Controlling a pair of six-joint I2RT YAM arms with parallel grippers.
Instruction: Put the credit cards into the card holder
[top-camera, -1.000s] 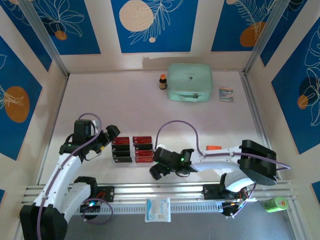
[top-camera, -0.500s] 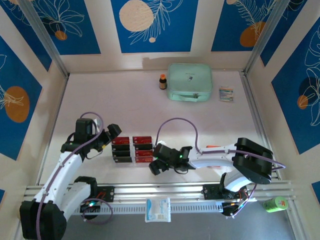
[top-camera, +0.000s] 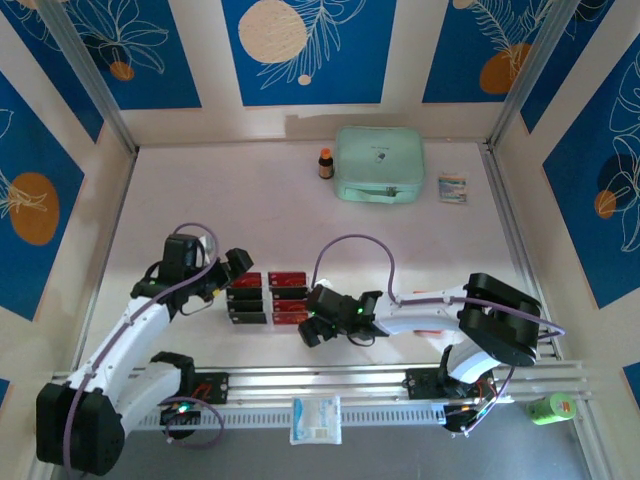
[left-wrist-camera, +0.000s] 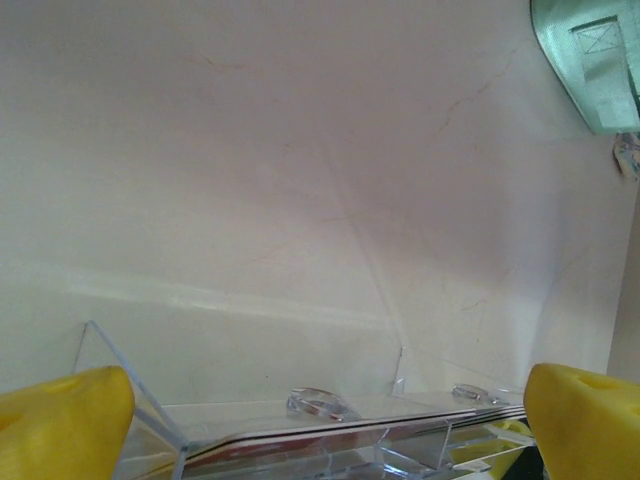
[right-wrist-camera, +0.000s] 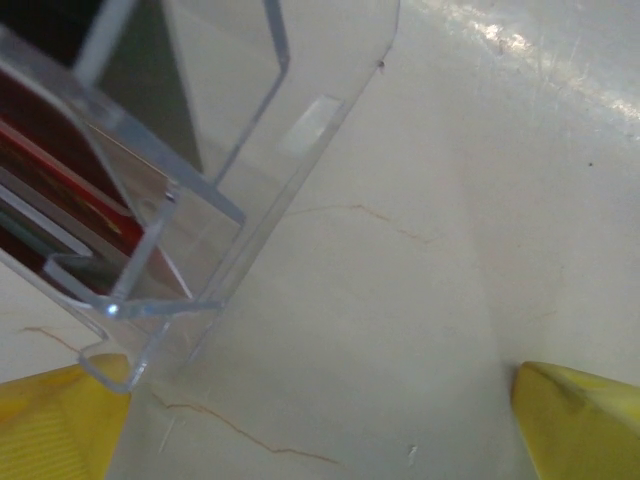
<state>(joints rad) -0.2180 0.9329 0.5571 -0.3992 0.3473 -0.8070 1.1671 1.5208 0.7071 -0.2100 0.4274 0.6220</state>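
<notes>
Now spread wide, holding nothing: left gripper (top-camera: 228, 280), right gripper (top-camera: 313, 316).
Close at opposite edges of clear tray (top-camera: 262, 300); open table (top-camera: 300, 225) behind; credit cards (top-camera: 285, 279) partly covered.

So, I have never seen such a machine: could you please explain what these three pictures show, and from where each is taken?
Two white robot arms stand on a table. The wide picture looks down from above; the other two come from a camera on each wrist, with yellow fingers at the edges. The left gripper and right gripper flank a clear tray of red and black cards; both are open, holding nothing. At the back lie a mint-green pouch, a small bottle and a packet.
</notes>
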